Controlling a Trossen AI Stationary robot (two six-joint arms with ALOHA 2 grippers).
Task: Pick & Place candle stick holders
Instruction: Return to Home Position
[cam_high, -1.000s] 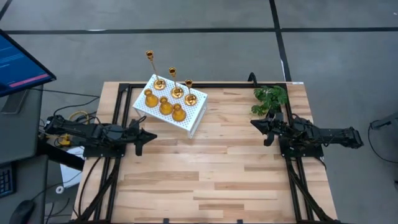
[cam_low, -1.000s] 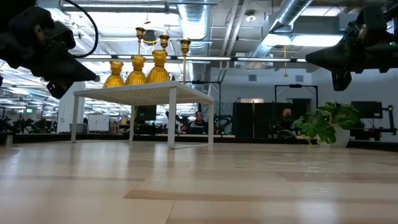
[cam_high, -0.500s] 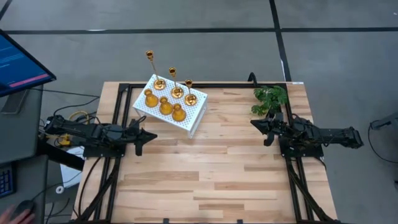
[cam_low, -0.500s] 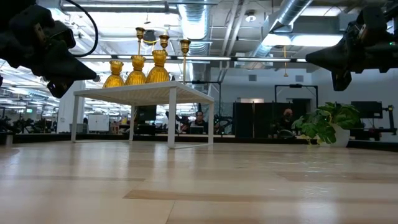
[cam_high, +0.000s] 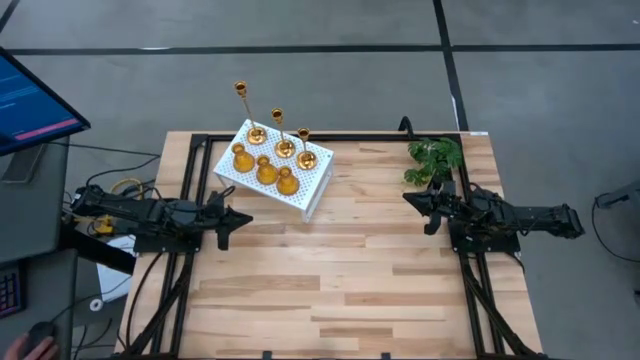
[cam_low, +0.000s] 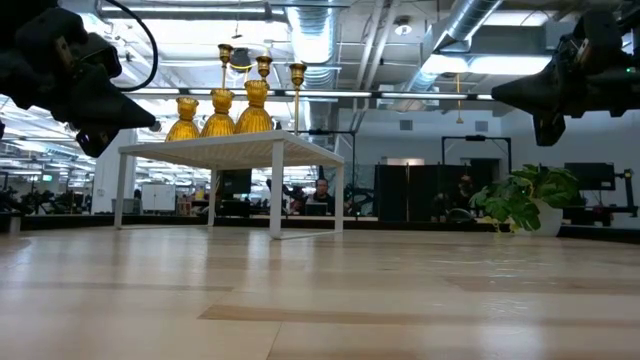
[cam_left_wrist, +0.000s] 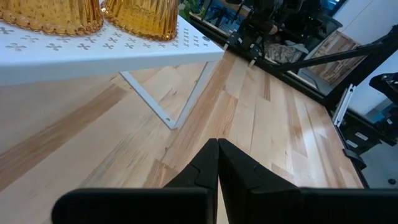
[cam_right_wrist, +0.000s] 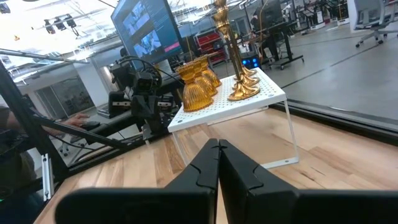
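Both arms look parked to me. The left gripper (cam_high: 238, 217) has its two dark fingers pressed flat together with nothing between them, hanging above the table close to the white shelf's (cam_high: 309, 184) near-left corner. The right gripper (cam_high: 410, 199) is the same, pinched closed and empty, well apart from the shelf on its right side and pointing back toward it.

All six candle stick holders (cam_high: 265, 170) stand on top of that shelf, so I'd say the placing is done and this is the go-home step. The next move shouldn't need much, just tucking the arms in without drifting toward the shelf, since the left one is the closer of the two.

As for materials, the tall holders are shiny gold metal and the short ones are see-through amber glass. Three are tall thin stems (cam_low: 262, 85) on round bases along the shelf's far edge, and three are short ribbed bells (cam_low: 220, 115) in a row along its near edge. The shelf top is white perforated sheet on thin white legs, so it's probably light and easy to nudge. It sits on a pale butcher-block table (cam_high: 350, 280), with a leafy green plant (cam_high: 435, 160) well off to the shelf's right.
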